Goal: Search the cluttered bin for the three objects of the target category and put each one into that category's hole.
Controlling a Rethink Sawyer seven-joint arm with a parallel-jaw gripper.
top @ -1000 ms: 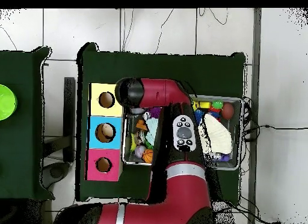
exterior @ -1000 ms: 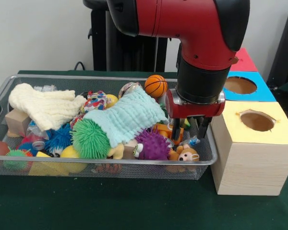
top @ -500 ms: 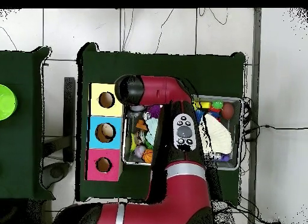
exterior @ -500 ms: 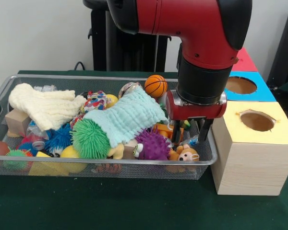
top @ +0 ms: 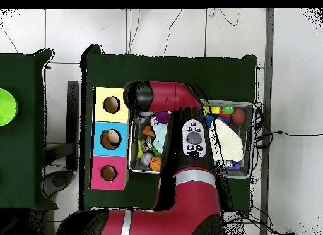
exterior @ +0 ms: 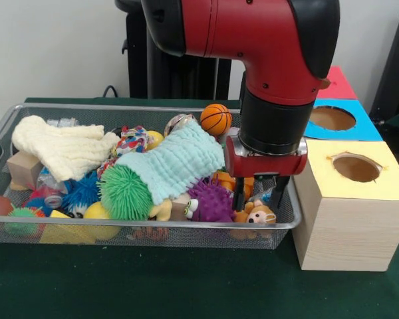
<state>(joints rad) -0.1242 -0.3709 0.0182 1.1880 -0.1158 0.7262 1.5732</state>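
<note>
A wire bin (exterior: 153, 226) holds a heap of toys and cloths. At its right end my gripper (exterior: 261, 195) hangs open, fingers pointing down into the bin. Just below the fingertips lies a small brown bear toy (exterior: 256, 214), with an orange toy (exterior: 225, 179) to its left behind the fingers. A purple spiky ball (exterior: 213, 201) sits beside them. Right of the bin stands a wooden box with a yellow-topped hole (exterior: 356, 167), a blue one (exterior: 332, 118) and a red top (exterior: 339, 83). In the overhead view the arm (top: 151, 96) hides the gripper over the bin (top: 247, 107).
A mint cloth (exterior: 176, 163) covers the bin's middle, with a green spiky ball (exterior: 125, 193) in front of it and a small basketball (exterior: 216, 118) behind. A cream cloth (exterior: 63, 149) and a wooden block (exterior: 23, 167) lie at the left end.
The arm has shifted slightly left in the front view and the open fingers have sunk a little toward the bear toy. The toys have not moved.
</note>
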